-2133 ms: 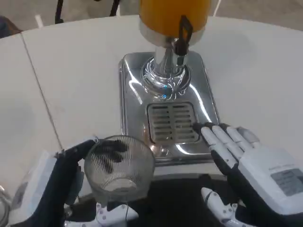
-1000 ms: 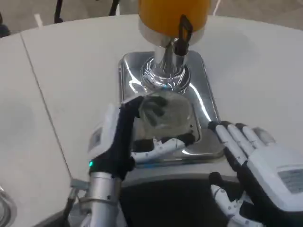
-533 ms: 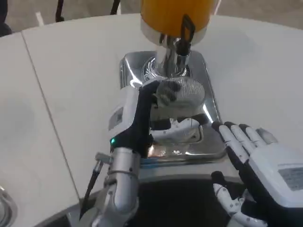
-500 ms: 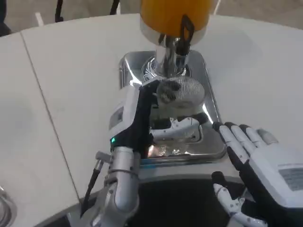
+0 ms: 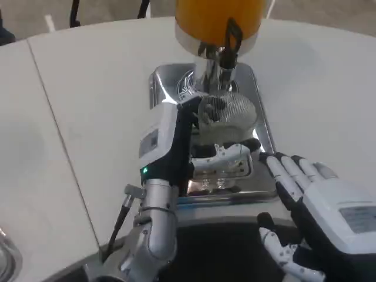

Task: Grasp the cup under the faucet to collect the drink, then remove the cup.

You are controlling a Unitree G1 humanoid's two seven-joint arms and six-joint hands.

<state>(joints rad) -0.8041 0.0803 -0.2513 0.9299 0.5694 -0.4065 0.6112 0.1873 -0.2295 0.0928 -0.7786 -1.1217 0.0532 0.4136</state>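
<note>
1. While the right hand (image 5: 329, 220) carries a grey label on its white back, the print on it is too small and blurred to read; the left hand (image 5: 176, 150) shows a small grey mark on its white back, also unreadable, and a green light glows near its wrist
2. Left hand grips the clear ribbed cup (image 5: 226, 114), black fingers around the cup's far left side and white, black-tipped thumb along its near side
3. Cup sits under the faucet (image 5: 226, 56) of the orange drink dispenser (image 5: 220, 20), over the chrome drip tray (image 5: 261, 132); whether its base touches the tray I cannot tell, since the thumb hides it
4. Faucet's chrome spout points down toward the cup's rim, close above it
5. Right hand holds nothing, fingers apart and stretched forward, their tips at the tray's near right corner, just beside the left hand's thumb tip but apart from the cup
6. Tray's raised rim runs close on the cup's right, and the dispenser's chrome pedestal stands right behind it
7. White table (image 5: 88, 88) lies bare to the left of the tray and to its right, with a seam running diagonally across the left part
8. Table's near edge curves below the tray, dark beneath both forearms
</note>
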